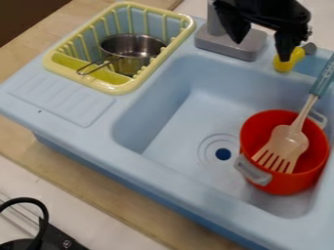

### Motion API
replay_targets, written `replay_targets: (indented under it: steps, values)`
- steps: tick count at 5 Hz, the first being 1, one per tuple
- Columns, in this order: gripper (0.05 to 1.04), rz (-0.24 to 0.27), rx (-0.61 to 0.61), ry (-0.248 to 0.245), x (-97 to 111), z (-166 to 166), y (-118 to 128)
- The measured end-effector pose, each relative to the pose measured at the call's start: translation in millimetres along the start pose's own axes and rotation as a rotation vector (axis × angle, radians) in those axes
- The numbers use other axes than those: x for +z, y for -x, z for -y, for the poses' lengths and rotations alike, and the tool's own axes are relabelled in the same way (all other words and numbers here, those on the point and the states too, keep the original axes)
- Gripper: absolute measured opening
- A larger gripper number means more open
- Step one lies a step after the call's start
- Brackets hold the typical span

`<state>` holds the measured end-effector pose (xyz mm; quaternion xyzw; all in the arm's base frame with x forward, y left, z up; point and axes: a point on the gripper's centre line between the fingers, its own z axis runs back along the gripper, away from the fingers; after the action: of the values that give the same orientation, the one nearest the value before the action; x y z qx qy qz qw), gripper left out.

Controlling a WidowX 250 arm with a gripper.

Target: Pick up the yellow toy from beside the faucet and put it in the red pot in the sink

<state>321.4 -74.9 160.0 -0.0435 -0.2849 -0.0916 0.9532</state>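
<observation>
The hand [261,50] hangs released, its tips apart, above the back of the blue sink [98,134], one tip by a yellow piece [285,66]. A red pot [281,184] holding a spatula [291,142] sits in the basin; a metal pot [130,64] rests in the yellow rack [122,90]. Beneath lies a pale wooden surface [98,190], with a black cable [46,215] at the near left corner.

The left half of the blue basin [175,128] is open down to its floor. On the right, the red pot [285,187] blocks it, the spatula's blue handle [323,78] rising past the rim.
</observation>
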Motion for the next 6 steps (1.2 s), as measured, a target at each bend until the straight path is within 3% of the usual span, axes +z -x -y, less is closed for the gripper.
replay_targets:
  steps: [3,5,6]
  values:
    - [0.998,0.037,-0.03,0.001,-21,7,-11]
    - [0.999,0.112,-0.027,0.031,-22,13,-22]
    - [0.998,0.079,-0.044,0.015,-36,14,-16]
